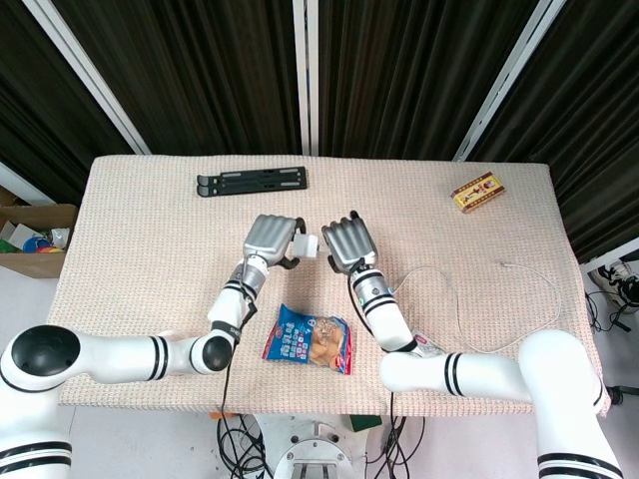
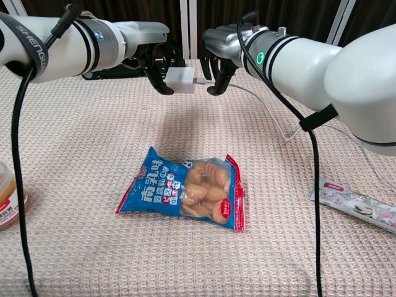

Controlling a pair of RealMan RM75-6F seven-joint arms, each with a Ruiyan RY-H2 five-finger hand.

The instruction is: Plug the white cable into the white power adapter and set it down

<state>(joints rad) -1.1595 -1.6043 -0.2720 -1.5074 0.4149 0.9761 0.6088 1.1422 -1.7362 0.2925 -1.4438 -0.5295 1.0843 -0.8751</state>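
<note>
- Gripping the white adapter point(image 2: 180, 80) at top centre of the chest view, the left hand point(image 2: 152, 60) holds it raised above the table point(image 2: 74, 161).
- Right hand point(image 2: 219, 59) sits just right of the adapter, fingers curled downward; whether they pinch the plug cannot be told.
- White cable point(image 2: 263, 106) has its plug seated in the adapter's right face; the cord trails toward the right edge of the frame.
- Blue snack bag point(image 2: 184, 189) lies flat at centre, below both hands.
- Slim wrapped packet point(image 2: 356, 204) lies at lower right.
- Black stand point(image 1: 252, 182) and yellow box point(image 1: 476, 192) lie along the top of the head view, well apart.
</note>
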